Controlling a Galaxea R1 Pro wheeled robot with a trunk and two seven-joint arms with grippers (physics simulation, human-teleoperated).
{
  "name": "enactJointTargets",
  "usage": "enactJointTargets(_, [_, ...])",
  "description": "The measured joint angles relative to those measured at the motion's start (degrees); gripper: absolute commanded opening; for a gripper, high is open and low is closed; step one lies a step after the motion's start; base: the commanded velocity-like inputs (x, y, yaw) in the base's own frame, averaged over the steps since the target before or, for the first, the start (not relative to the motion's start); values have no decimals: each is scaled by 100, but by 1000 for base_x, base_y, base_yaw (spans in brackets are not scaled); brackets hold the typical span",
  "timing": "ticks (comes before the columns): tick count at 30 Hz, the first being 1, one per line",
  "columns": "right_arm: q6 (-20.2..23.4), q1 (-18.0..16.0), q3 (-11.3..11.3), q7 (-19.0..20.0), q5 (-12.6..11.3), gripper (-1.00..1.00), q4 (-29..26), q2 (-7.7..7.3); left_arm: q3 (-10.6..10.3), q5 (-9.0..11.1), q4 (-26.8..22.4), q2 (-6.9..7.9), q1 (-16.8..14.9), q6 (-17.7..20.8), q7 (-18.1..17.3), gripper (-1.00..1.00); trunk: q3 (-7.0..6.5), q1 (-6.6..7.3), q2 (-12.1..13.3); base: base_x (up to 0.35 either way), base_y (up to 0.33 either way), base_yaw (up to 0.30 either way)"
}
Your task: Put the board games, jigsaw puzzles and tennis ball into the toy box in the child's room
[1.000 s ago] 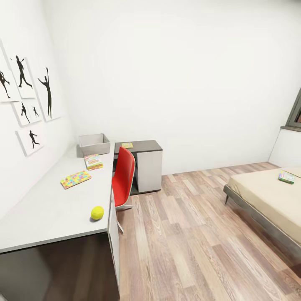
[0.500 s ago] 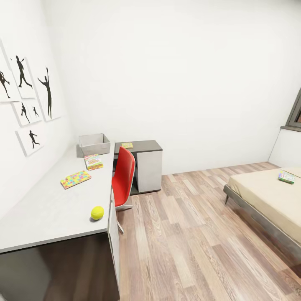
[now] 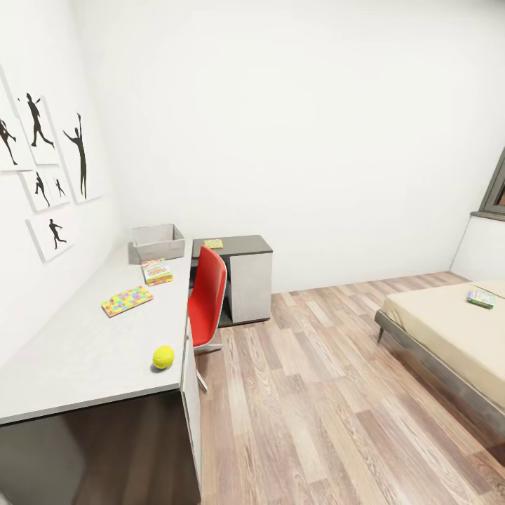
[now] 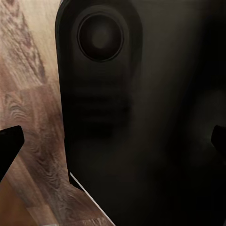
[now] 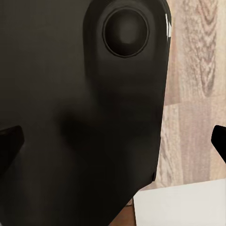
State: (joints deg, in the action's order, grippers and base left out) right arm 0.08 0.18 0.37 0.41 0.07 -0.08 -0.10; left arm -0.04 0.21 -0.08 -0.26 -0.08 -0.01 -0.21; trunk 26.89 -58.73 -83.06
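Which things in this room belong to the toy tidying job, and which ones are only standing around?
For the job:
- toy box
- tennis ball
- jigsaw puzzle
- colourful box near the toy box
- flat colourful item on the low cabinet
- game box on the bed
- table

Just there:
- red chair
- silhouette prints

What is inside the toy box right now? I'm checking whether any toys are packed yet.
Nothing shows above the toy box rim; its near wall hides the floor inside, so flat items cannot be ruled out.

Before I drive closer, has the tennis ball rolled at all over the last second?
Barely, if at all. The tennis ball sits by the table's front edge, near the red chair, in the same spot as a second ago.
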Motion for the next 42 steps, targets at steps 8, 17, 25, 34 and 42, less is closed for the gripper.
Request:
enactJointTargets(8, [0,0,0,0,0,100,0,0,0,0,0,0,0,0,0,100,0,0,0,0,0,0])
enactJointTargets(17, [0,-88,-21,0,-10,100,-51,15,2,3,-4,85,46,-6,5,100,-1,0,0,0,0,0])
enactJointTargets(25, [55,-237,-70,-12,-21,100,-171,22,10,9,-44,187,73,-12,17,100,-1,0,0,0,0,0])
enactJointTargets(34, [142,-449,-87,-16,-23,100,-233,33,12,18,-126,229,-38,-10,24,100,-3,-1,1,0,0,0])
enactJointTargets(42, [350,-608,-91,-17,-27,100,-249,49,18,26,-147,235,-154,11,31,100,-2,0,1,0,0,0])
